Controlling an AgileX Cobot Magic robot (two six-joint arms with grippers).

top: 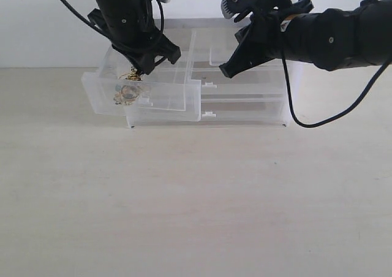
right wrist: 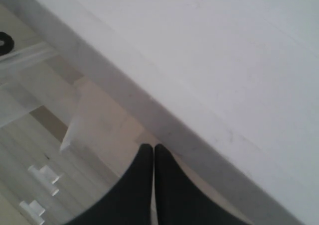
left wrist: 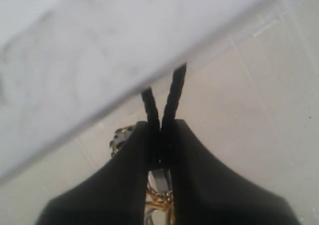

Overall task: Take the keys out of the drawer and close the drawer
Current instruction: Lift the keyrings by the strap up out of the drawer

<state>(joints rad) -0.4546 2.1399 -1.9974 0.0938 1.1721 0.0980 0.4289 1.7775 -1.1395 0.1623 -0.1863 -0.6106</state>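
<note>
The drawer (top: 160, 97), translucent white, stands pulled out at the left of the cabinet. The keys (top: 128, 92), gold rings and round pieces, lie inside it near its front left corner. My left gripper (top: 139, 72) reaches down into the drawer just above them. In the left wrist view that gripper (left wrist: 160, 130) is shut on the keys' black braided cord (left wrist: 174, 91), whose two strands stick out past the tips, with gold rings (left wrist: 160, 203) between the fingers behind. My right gripper (top: 228, 70) hangs shut and empty in front of the cabinet's upper right part; its fingertips (right wrist: 144, 153) touch.
The translucent cabinet (top: 278, 105) stands at the back of a pale wooden table (top: 196, 197). Two full-width drawers with small tab handles (top: 209, 113) sit shut below. A black cable (top: 294, 114) loops down from the right arm beside the cabinet.
</note>
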